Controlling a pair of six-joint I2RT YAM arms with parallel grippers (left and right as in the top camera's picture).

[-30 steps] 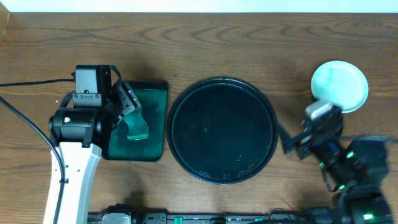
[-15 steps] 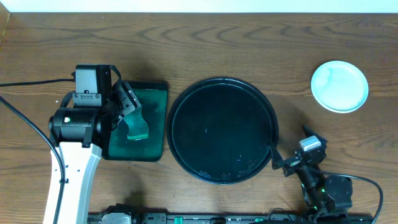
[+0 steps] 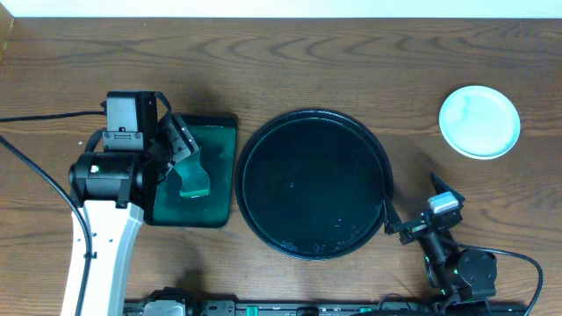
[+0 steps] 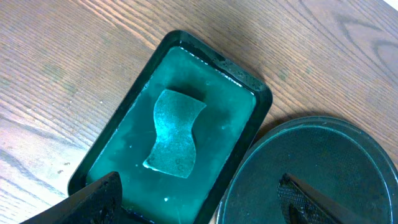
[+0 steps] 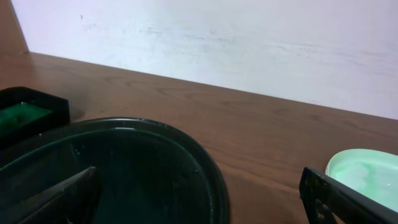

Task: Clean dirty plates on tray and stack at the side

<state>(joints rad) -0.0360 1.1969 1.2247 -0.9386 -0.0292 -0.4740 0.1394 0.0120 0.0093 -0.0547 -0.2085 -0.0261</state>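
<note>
The left pincer (image 4: 199,180) hangs released above the sponge (image 4: 174,134) in its basin (image 3: 219,132), at 9 o'clock on the desk (image 3: 281,61). The central tray (image 3: 316,175) lies bare. The right pincer (image 5: 199,186), released and empty, has drawn back to the tray's 4 o'clock rim. The plate (image 3: 479,121) rests at its 2 o'clock, well apart, not stacked.

The right wrist view's edge cuts off the plate (image 5: 368,176).

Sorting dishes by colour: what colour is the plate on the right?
The plate is pale mint green, clearest in the overhead view.
</note>
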